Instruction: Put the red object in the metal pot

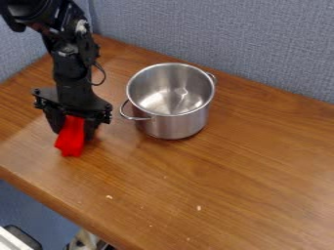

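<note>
The red object is a bright red block standing on the wooden table at the left. My gripper points down over it, and its black fingers are shut on the block's upper end. The metal pot sits to the right of the gripper, shiny, round and empty, with a loop handle facing the gripper. A small gap separates the pot from the block.
The table's front edge runs diagonally at the lower left, with the floor beyond it. A blue-grey wall stands behind the pot. Bare wood stretches to the right and in front of the pot.
</note>
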You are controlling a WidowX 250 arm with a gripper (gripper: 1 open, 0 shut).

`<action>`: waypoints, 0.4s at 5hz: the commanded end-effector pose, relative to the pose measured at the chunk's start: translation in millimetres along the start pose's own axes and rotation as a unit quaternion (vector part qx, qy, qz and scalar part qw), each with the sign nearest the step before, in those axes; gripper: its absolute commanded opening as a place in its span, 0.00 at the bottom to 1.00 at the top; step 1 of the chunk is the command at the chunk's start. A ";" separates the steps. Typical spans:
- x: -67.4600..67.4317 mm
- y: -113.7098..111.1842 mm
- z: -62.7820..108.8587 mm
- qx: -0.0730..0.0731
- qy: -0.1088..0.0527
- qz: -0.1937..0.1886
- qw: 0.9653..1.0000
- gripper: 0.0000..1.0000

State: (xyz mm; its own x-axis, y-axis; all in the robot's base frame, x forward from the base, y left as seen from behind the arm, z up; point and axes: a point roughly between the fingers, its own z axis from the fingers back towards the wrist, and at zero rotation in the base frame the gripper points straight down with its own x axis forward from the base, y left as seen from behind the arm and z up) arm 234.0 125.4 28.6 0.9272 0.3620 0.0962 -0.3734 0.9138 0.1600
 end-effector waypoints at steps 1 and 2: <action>0.6 7.9 4.7 0.006 -0.006 0.013 1.000 0.00; -0.3 9.2 4.1 0.008 -0.004 0.018 1.000 0.00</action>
State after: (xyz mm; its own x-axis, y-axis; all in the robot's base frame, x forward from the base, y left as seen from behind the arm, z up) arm 232.7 126.0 28.6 0.9193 0.3823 0.0939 -0.3930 0.9052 0.1621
